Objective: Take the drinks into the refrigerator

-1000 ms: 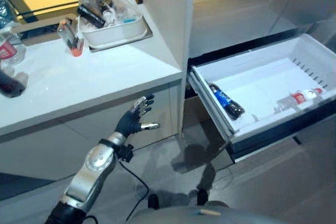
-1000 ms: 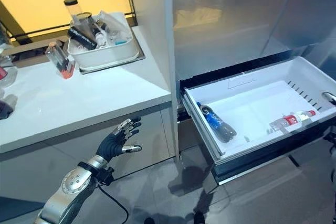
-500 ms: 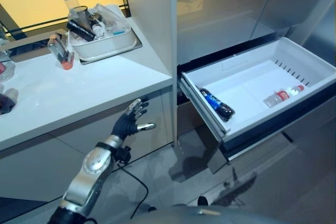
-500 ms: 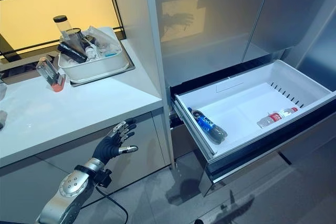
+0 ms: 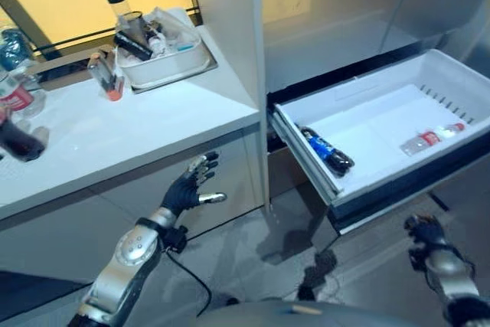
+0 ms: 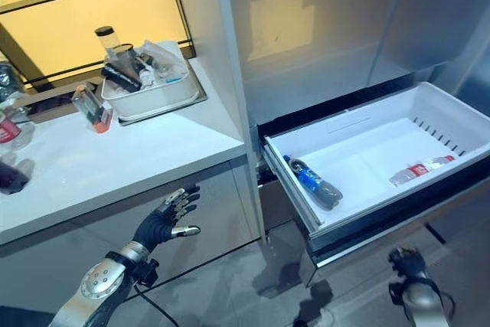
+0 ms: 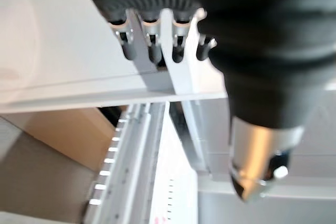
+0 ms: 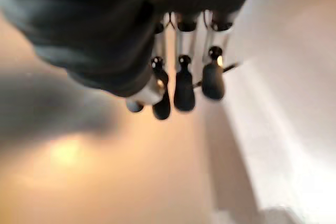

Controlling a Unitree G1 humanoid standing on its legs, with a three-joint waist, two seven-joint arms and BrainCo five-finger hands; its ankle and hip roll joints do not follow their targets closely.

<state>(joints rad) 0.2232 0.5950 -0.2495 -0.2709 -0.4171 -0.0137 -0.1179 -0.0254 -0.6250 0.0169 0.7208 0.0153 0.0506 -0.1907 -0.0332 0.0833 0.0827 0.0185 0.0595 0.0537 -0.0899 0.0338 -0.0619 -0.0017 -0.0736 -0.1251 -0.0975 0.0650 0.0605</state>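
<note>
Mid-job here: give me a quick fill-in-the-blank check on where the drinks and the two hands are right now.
1. The open refrigerator drawer holds ____ bottles lying on their sides.
2. The blue-labelled bottle lies near the drawer's ____ end as the robot sees it; the red-labelled clear bottle lies toward the other end.
3. The left hand, fingers spread, holds ____.
4. The right hand hangs ____ the drawer's front edge.

Missing words: two; left; nothing; below

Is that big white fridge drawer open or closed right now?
Open. The drawer is pulled out from the refrigerator, showing a dark cola bottle and a clear red-labelled bottle lying inside.
</note>
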